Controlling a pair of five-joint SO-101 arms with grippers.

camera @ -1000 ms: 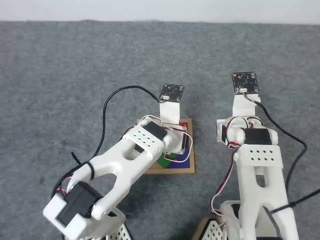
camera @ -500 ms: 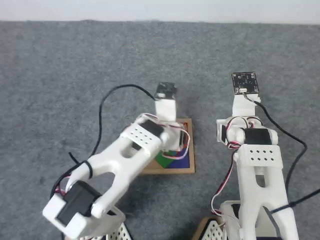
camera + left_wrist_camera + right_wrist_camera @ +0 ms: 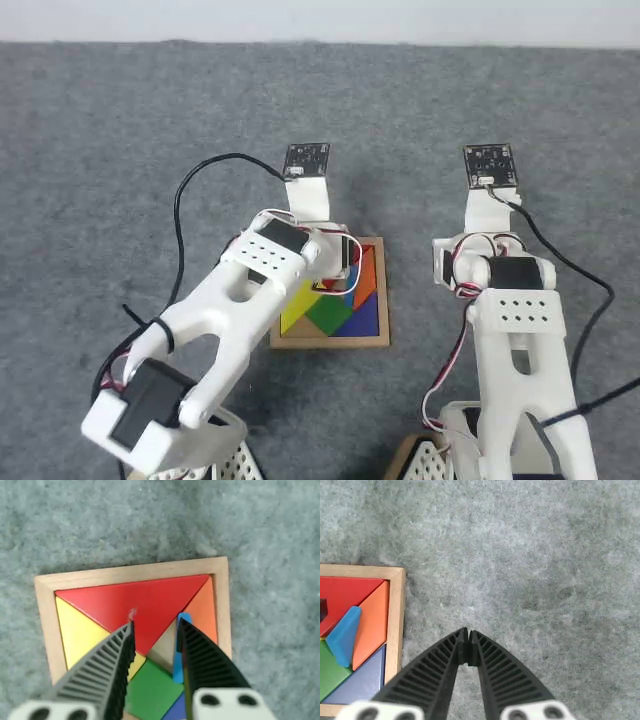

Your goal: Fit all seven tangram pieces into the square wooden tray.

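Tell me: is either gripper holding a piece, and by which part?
Nothing is held. The left gripper is open above the light blue piece, which sits tilted in the tray; the right gripper is shut, empty.

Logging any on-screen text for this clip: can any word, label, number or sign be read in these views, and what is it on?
No text can be read.
The wooden tray and the tangram pieces are plain colour, with no print.
The left wrist's circuit board and the right wrist's circuit board carry tiny marks, too small to read.
The grey mat bears no sign.
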